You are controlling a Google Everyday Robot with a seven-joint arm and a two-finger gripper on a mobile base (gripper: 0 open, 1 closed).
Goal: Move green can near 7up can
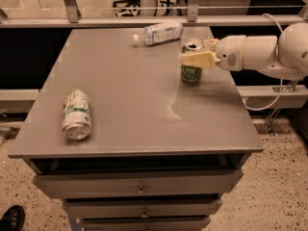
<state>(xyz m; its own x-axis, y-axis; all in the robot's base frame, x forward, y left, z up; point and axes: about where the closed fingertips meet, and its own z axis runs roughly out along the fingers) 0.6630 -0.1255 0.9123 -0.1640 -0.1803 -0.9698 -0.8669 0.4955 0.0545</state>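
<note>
The green can stands upright on the grey table near its far right edge, silver top showing. My gripper reaches in from the right at the height of the can's upper part. One pale finger crosses in front of the can and the other sits behind its top right, so the jaws are apart around it. The can rests on the table. The 7up can, white with light green bands, lies on its side near the front left, far from the green can.
A clear plastic bottle lies on its side at the back of the table, just left of the green can. My white arm hangs over the right edge. Drawers are below the front edge. A rail runs behind.
</note>
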